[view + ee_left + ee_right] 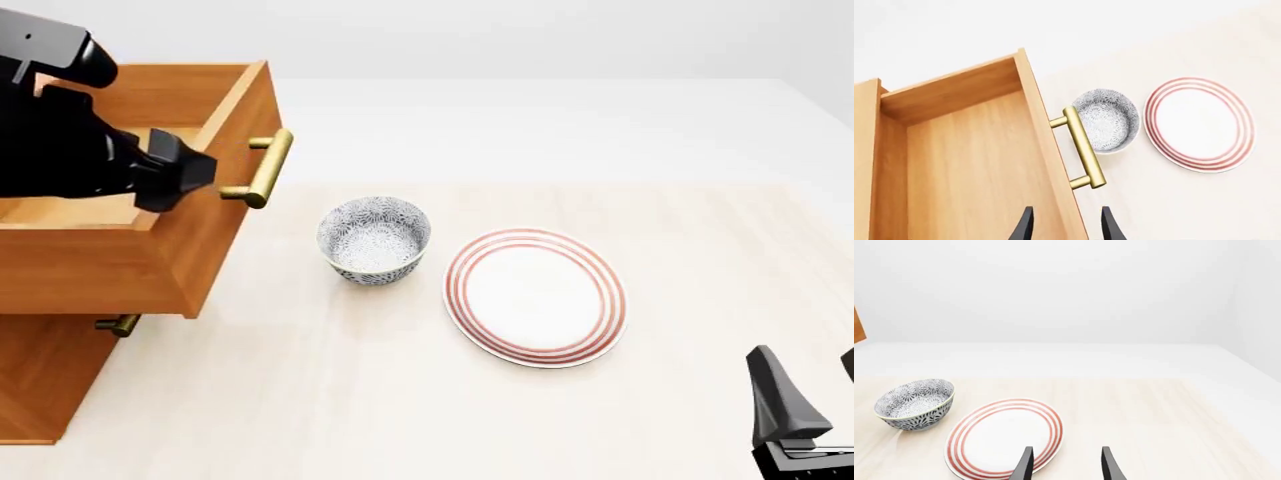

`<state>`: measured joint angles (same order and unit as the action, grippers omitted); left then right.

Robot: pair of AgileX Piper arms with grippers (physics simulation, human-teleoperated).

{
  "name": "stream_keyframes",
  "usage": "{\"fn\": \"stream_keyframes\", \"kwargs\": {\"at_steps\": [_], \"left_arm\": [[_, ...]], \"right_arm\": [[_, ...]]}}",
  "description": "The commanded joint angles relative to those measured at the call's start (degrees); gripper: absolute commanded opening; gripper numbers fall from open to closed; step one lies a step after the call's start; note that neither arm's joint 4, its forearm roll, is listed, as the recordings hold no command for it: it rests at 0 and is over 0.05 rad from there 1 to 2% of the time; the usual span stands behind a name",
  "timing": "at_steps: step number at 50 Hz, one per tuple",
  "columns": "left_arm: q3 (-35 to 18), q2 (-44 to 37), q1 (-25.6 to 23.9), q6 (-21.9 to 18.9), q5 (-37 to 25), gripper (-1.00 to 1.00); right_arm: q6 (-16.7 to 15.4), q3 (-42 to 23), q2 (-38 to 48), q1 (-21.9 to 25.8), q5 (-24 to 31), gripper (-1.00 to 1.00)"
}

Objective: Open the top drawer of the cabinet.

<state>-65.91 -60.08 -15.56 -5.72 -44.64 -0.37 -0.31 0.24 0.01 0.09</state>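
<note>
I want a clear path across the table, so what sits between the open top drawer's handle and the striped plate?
The patterned bowl sits between the brass handle and the plate, as the front view shows.

Smooth orange-brown wood forms the top drawer (160,255), its bar handle (263,168) satin brass. Beside the drawer, a glazed patterned bowl (375,238) and glossy red-ringed plate (535,296) sit on pale matt wood bench (694,230).
</note>
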Motion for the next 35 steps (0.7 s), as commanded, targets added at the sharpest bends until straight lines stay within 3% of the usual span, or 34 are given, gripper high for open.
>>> {"fn": "stream_keyframes", "kwargs": {"at_steps": [1,35], "left_arm": [[-0.8,2.5,-0.1,-0.8,-1.6,1.00],[-1.0,8.7,1.9,-0.4,-2.5,1.00]], "right_arm": [[0.0,0.0,0.0,0.0,0.0,1.00],[0.0,0.0,0.0,0.0,0.0,1.00]]}}
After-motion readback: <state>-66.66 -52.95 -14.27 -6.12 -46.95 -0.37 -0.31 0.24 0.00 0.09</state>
